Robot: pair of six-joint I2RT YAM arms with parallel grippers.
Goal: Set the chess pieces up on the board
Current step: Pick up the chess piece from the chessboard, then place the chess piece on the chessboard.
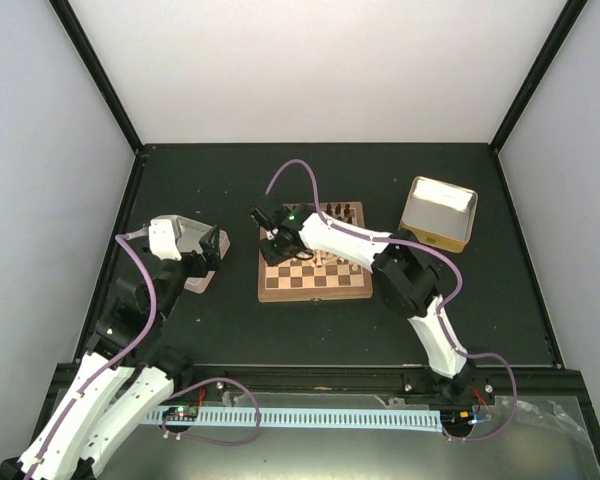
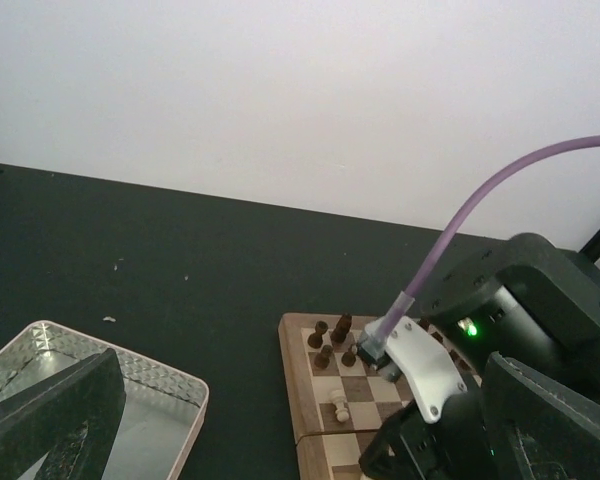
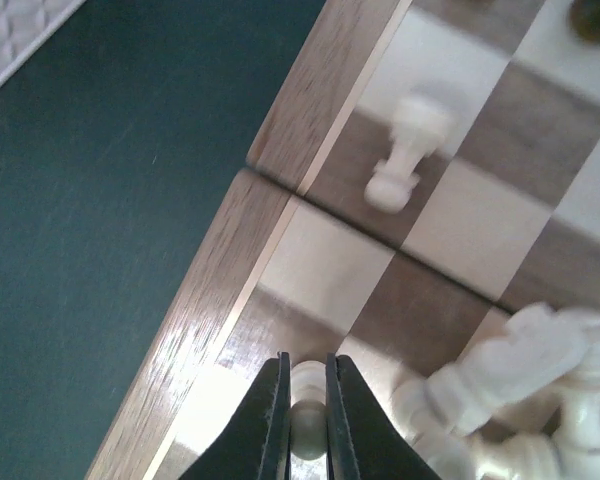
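The right fingers [image 3: 265,430] are pinched tight on the round top of a small cream pawn [image 3: 306,412], on the side of the chessboard [image 3: 215,290] that faces the table's left edge. So slight a hold might let it twist or drop, and the toppled cream pieces [image 3: 520,360] just beside could get knocked. The left fingers [image 2: 50,410] gape empty above a metal tray [image 2: 170,385].
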